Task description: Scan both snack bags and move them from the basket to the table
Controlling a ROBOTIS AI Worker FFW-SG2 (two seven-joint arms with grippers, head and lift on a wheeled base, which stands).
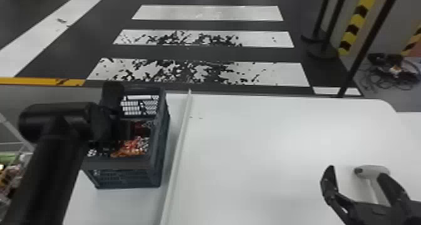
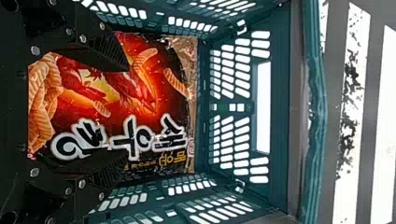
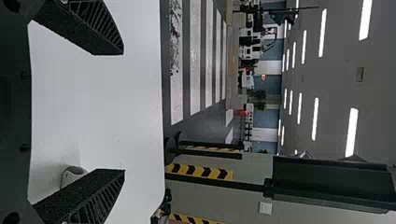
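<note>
My left gripper (image 1: 108, 124) is over the basket (image 1: 163, 139), its front part down inside. In the left wrist view the left gripper (image 2: 125, 119) stands open, its fingers spread over a red and black snack bag (image 2: 154, 107) lying in the basket (image 2: 280, 107). The head view has red and orange snack packaging (image 1: 134, 146) beside the gripper; I cannot tell whether it is one bag or two. Off to the right, my right gripper (image 1: 357, 173) is open around the light grey scanner (image 1: 376, 170), not closed on it. In the right wrist view, the scanner (image 3: 72, 175) sits behind one finger of the right gripper (image 3: 123, 113).
A raised white strip (image 1: 180, 146) runs along the white table (image 1: 266, 139) just right of the basket. The basket's walls rise around my left gripper. Black poles (image 1: 369, 42) stand beyond the table at the right. Another cluttered container (image 1: 12, 174) is at the left edge.
</note>
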